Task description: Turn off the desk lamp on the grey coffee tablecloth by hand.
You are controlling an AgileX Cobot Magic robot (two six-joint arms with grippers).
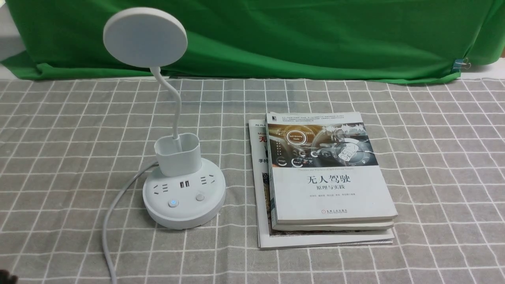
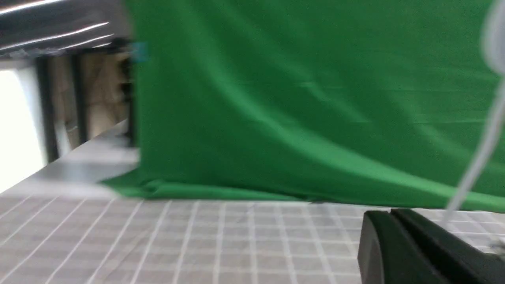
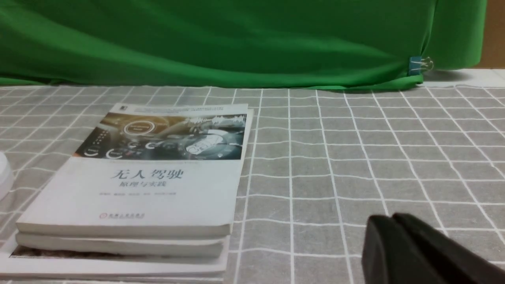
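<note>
The white desk lamp stands on the grey coffee tablecloth point(image 1: 434, 165), left of centre. Its round disc head point(image 1: 145, 37) sits on a thin bent neck point(image 1: 173, 102) above the cup-like holder point(image 1: 176, 154). The round base point(image 1: 184, 213) has sockets and two buttons: one glows blue point(image 1: 173, 203), the other point(image 1: 200, 197) is plain white. Its white cord point(image 1: 112, 221) runs off the near edge. My left gripper point(image 2: 390, 213) is shut and empty, and the blurred lamp neck point(image 2: 477, 157) shows beyond it. My right gripper point(image 3: 392, 217) is shut and empty, well above the cloth, right of the books.
A stack of books point(image 1: 327, 177) lies right of the lamp, and it also shows in the right wrist view point(image 3: 150, 177). The green cloth backdrop point(image 1: 296, 35) hangs along the far edge, held by a blue clip point(image 1: 459, 64). A dark bit of arm point(image 1: 6, 278) shows at the front view's lower left corner.
</note>
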